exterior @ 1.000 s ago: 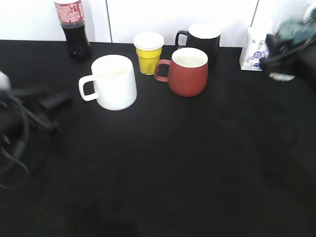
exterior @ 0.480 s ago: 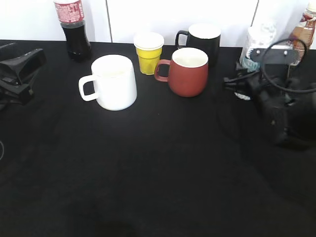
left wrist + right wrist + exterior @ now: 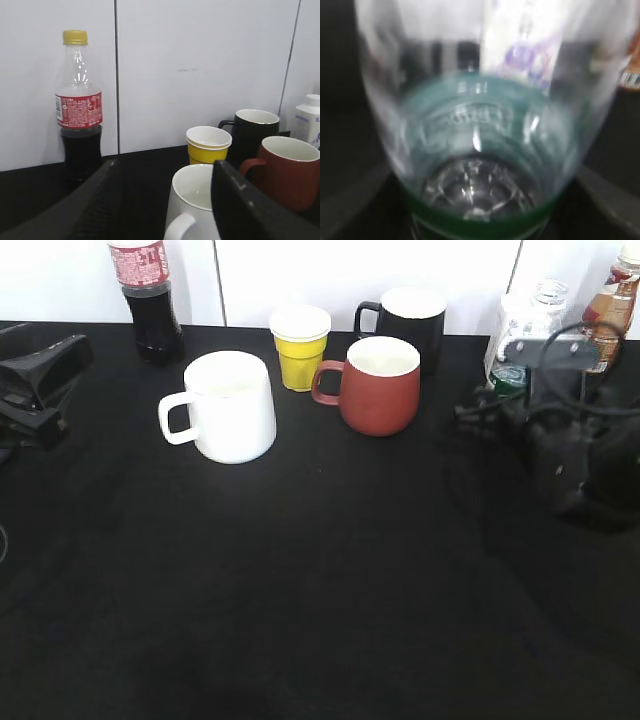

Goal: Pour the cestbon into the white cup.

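The cestbon [image 3: 510, 380] is a clear bottle with a green label, standing at the back right. It fills the right wrist view [image 3: 480, 125]. My right gripper [image 3: 482, 412] is at the bottle, and its dark fingers [image 3: 612, 197] stand wide on either side of the bottle's lower body, so it is open. The white cup [image 3: 232, 405] stands left of centre with its handle to the left. My left gripper [image 3: 45, 380] is open and empty at the far left. The left wrist view shows the white cup [image 3: 192, 200] beyond the gripper [image 3: 166, 165].
A cola bottle [image 3: 148, 300] stands at the back left. A yellow paper cup [image 3: 301, 345], a red-brown mug [image 3: 380, 385] and a black mug [image 3: 405, 320] stand behind the middle. A white carton [image 3: 508, 315] and a brown drink bottle [image 3: 612, 295] stand by the cestbon.
My right arm has brought the cestbon down from the upper right, set it down and let go. My left arm moved up to the far left, then held still.
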Motion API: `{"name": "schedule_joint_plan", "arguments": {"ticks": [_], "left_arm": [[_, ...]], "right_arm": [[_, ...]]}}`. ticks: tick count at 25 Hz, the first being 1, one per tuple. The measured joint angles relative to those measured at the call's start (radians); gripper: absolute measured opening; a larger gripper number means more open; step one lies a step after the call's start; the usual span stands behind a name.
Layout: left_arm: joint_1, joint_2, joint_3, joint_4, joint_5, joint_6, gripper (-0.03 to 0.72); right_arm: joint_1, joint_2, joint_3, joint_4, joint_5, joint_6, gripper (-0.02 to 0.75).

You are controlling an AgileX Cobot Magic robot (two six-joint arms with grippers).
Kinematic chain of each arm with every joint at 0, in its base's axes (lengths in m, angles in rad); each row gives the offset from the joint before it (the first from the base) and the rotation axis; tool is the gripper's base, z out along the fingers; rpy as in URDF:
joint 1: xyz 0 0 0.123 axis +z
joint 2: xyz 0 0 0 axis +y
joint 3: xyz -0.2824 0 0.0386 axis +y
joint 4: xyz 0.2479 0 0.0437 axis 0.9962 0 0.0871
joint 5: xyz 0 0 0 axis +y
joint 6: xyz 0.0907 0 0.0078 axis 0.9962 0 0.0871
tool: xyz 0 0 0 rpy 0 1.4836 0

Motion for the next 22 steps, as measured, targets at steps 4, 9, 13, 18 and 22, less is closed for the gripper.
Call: {"name": "schedule_joint_plan", "arguments": {"ticks": [4, 9, 13, 18, 22], "left_arm": [[0.0, 0.0, 0.0, 0.0, 0.0, -0.002, 0.438], [0.0, 0.0, 0.0, 0.001, 0.0, -0.002, 0.438], [0.0, 0.0, 0.0, 0.003, 0.009, -0.002, 0.438], [-0.001, -0.011, -0.056, 0.01, 0.281, -0.058, 0.438], [-0.031, -0.168, -0.246, 0.04, 0.862, -0.124, 0.438]], "right_arm": [[0.0, -0.059, 0.0, 0.036, 0.146, -0.003, 0.588], [0.0, -0.117, 0.001, 0.111, 0.34, -0.062, 0.588], [0.0, -0.205, 0.001, 0.315, 0.482, -0.297, 0.588], [0.0, -0.409, 0.001, 0.323, 0.832, -0.322, 0.588], [0.0, -0.532, 0.001, 0.173, 1.2, -0.316, 0.587]]}}
